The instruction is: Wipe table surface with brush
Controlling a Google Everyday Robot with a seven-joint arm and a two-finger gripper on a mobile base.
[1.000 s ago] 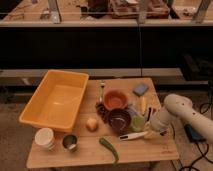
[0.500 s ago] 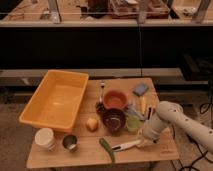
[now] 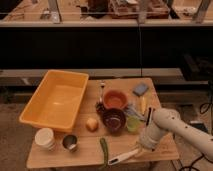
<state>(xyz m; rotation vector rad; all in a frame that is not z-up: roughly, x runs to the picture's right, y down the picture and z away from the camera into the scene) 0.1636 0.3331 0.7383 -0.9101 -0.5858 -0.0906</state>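
**Brush Being Held Low at the Worktop's Near Edge**

The brush [image 3: 123, 157] is being gripped by the closed tool [image 3: 141, 147], its white length slanting down-left from the tool across the worktop [image 3: 120, 143]. A green vegetable [image 3: 104, 151] is lying just beyond the brush's far end, left of the tool.

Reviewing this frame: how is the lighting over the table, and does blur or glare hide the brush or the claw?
Camera view: warm, dim light; the table surface is the brightest area, the background shelving falls to near black. Soft throughout, no strong glare. The brush reads as a pale streak near the front edge. The claw, at the brush's right end, merges with the white arm.
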